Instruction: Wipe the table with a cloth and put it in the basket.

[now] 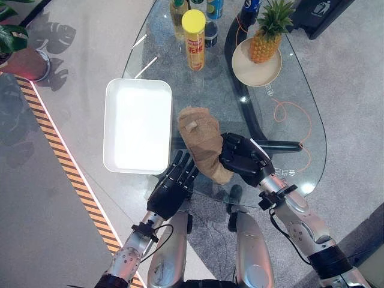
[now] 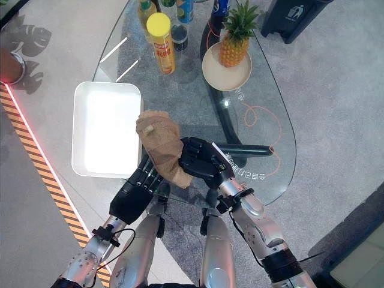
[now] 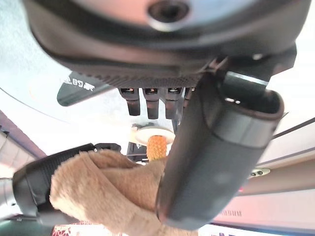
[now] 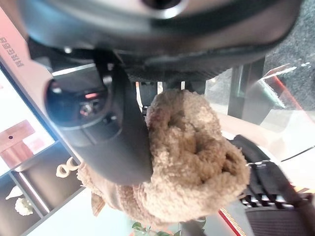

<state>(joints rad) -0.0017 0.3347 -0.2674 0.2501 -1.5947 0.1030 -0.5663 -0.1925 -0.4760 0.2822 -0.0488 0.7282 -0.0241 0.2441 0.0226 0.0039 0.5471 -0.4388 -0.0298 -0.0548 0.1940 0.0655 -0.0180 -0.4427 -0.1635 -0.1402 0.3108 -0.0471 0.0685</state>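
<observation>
Right wrist view: fuzzy tan cloth (image 4: 192,152) bunched in right hand's (image 1: 243,161) curled fingers.

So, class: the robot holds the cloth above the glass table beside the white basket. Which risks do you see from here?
1. The right hand grips only one side of the cloth; it could slip out before reaching the white basket.
2. The left hand, fingers straight, sits right beside the cloth; the two hands could collide.
3. A wide sweep might knock the yellow-capped can or the pineapple.
</observation>
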